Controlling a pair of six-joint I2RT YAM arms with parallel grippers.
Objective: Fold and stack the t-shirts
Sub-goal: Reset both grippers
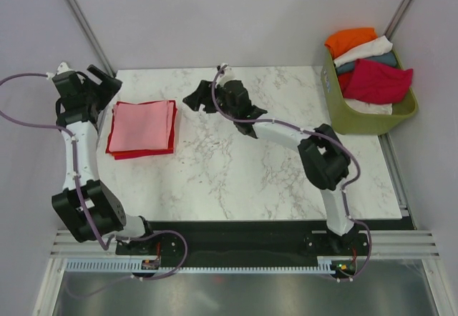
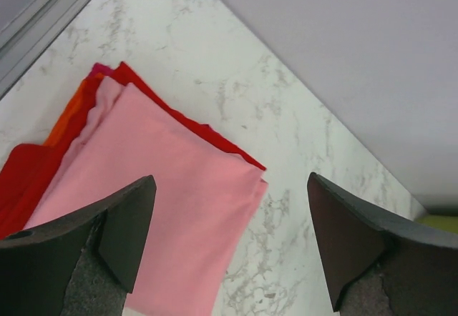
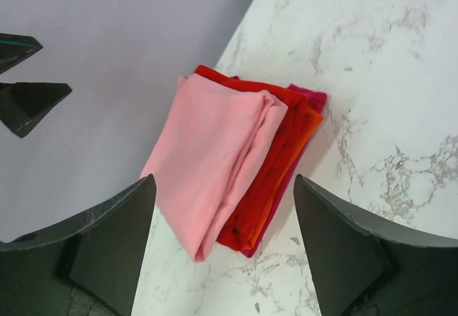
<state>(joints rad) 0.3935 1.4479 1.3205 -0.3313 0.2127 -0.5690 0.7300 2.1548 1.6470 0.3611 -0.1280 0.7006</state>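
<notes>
A folded pale pink t-shirt lies flat on top of a small stack at the far left of the bench, its edges roughly square to the bench sides. Directly under it is a bright red t-shirt, which shows as a border along the pink one's left and near edges. The right wrist view shows thinner layers lower in the same pile: an orange fold and, at the bottom, a sliver of crimson cloth. The left fingers hover just beyond the far left corner of the stack. They are spread wide with nothing between them, and in the left wrist view the pink cloth lies below the gap, not touched. The right fingers hang over bare marbled bench to the right of the stack, clear of it; they too gape wide and grip nothing. Well apart at the far right, on the bench corner, an olive-green basket holds loose, unfolded shirts heaped together: an orange t-shirt at the far end, then a white t-shirt, a teal t-shirt and a crimson t-shirt draped over the basket's right rim
</notes>
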